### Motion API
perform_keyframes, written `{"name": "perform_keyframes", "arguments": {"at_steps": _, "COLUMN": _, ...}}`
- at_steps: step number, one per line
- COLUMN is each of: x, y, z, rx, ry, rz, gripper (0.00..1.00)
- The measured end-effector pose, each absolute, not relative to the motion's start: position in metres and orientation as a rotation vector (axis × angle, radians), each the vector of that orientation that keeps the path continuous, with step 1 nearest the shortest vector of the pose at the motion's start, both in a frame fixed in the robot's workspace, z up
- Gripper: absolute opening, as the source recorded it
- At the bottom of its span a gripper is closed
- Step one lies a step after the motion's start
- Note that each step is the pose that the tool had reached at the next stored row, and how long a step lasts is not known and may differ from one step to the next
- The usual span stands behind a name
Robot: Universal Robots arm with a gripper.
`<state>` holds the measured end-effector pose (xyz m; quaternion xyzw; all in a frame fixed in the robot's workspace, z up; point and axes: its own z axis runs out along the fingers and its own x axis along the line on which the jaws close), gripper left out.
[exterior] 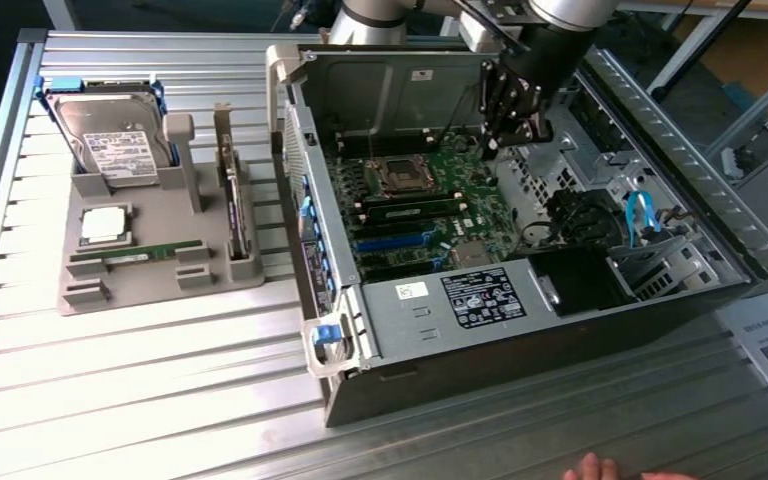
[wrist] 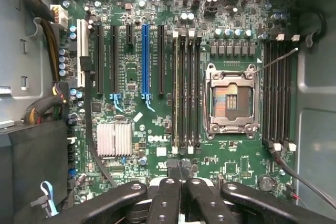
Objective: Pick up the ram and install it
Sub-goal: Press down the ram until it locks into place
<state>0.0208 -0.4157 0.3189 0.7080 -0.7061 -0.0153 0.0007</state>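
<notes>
Closed and empty, the gripper (wrist: 179, 167) hangs over the motherboard (wrist: 157, 148) inside the open computer case (exterior: 491, 385). The ram (exterior: 137, 255) lies flat in the grey tray (exterior: 157, 287), well apart from it, toward the exterior view's left.

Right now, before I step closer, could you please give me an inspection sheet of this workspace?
Surface: ribbed silver metal table, carrying a grey plastic parts holder and an open black computer case.
Job's things: slim green ram stick lies flat in the holder; long black memory slots sit beside the bare processor socket.
Clutter: silver hard drive, square silver processor chip and upright expansion card, all in the holder.
Grippers: black pincer hangs over the green motherboard inside the case.
Cables: looped blue cable inside the case.
Surroundings: a person's hand at the exterior view's bottom edge.
</notes>
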Motion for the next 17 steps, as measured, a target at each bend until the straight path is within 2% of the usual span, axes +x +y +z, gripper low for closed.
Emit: {"name": "perform_keyframes", "arguments": {"at_steps": 17, "x": 0.020, "y": -0.416, "z": 0.275, "rx": 2.224, "ry": -2.218, "rz": -0.046, "gripper": 0.10}}
